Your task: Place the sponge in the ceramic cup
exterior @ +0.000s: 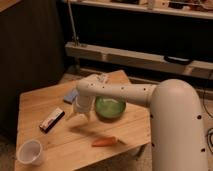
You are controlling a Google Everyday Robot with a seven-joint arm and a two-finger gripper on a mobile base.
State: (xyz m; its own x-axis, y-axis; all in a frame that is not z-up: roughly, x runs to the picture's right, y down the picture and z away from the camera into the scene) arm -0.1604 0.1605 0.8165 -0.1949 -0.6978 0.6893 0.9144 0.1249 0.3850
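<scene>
Camera view: the sponge (71, 95) lies on the table (35, 105) at centre left, partly behind the arm and well apart from the ceramic cup (30, 152) at lower left. The cup stands upright with nothing seen inside, so placement is outstanding. The gripper (81, 115) hangs over the boards just below the sponge (partly open). Green bowl (110, 108) at centre: contents not discernible.

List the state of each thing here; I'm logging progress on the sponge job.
sponge: flat on the table, partly behind the arm.
cup: upright, empty, at the table's near corner.
bowl: upright on the table.
bar: lying flat.
orange stick: lying flat near the front edge.
hand: pointing down, low over the table between bar and bowl.
</scene>
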